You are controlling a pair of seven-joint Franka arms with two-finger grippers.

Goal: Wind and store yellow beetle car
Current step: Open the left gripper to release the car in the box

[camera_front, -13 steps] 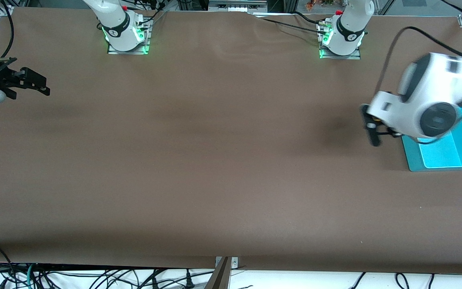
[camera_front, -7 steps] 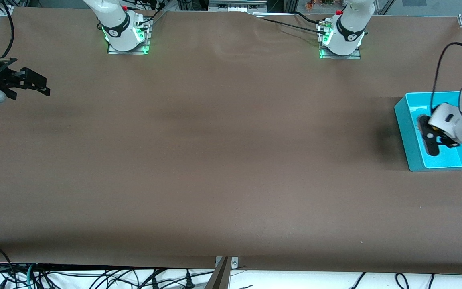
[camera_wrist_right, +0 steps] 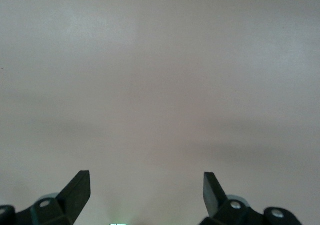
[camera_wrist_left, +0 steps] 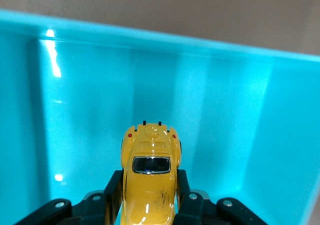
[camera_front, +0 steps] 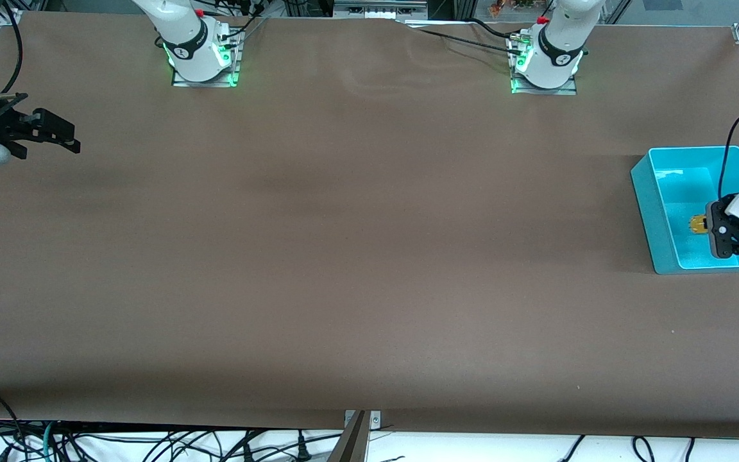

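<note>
The yellow beetle car [camera_front: 698, 224] hangs inside the teal bin [camera_front: 644, 196] at the left arm's end of the table. My left gripper [camera_front: 707, 226] is shut on its sides and reaches into the bin from above. In the left wrist view the yellow beetle car [camera_wrist_left: 149, 152] sticks out forward between the black fingers [camera_wrist_left: 114, 185], its dark window facing up, with the bin's teal wall [camera_wrist_left: 225, 100] and floor just ahead of it. My left gripper [camera_wrist_left: 150, 179] holds it by the body. I cannot tell whether the wheels touch the floor.
My right gripper [camera_front: 74, 142] waits open at the right arm's end of the table. In the right wrist view its gripper [camera_wrist_right: 146, 185] has only bare brown table [camera_wrist_right: 160, 85] below it. Both arm bases [camera_front: 203, 54] stand along the table's back edge.
The left arm has swung from beside the bin to over its inside and come down lower, carrying the car. The right arm has not moved.
</note>
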